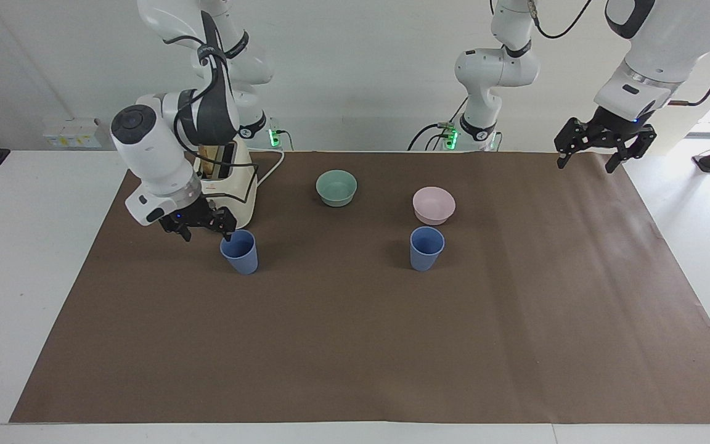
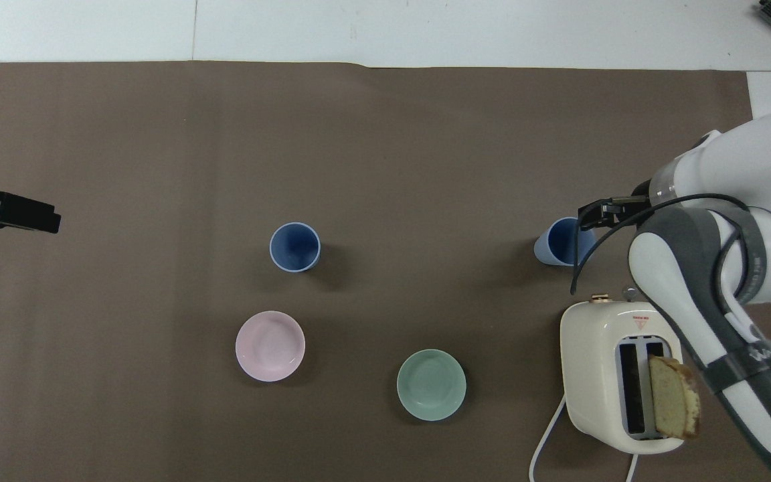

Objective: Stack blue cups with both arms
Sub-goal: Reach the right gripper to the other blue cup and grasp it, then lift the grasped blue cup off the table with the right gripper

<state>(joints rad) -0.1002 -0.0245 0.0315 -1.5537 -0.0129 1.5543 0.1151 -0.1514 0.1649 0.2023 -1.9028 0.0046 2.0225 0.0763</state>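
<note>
Two blue cups stand upright on the brown mat. One cup (image 1: 239, 251) stands next to the toaster, toward the right arm's end; it also shows in the overhead view (image 2: 559, 244). The other cup (image 1: 426, 248) stands beside the pink bowl, farther from the robots, and shows in the overhead view (image 2: 295, 247). My right gripper (image 1: 207, 235) is open and still above the first cup's rim, coming down; it also shows in the overhead view (image 2: 601, 214). My left gripper (image 1: 586, 161) is open, raised over the mat's edge at the left arm's end, and waits (image 2: 7, 211).
A cream toaster (image 1: 245, 206) with a bread slice (image 2: 673, 398) in one slot stands just nearer to the robots than the first cup, partly hidden by my right arm. A green bowl (image 1: 336, 187) and a pink bowl (image 1: 434, 205) sit on the mat.
</note>
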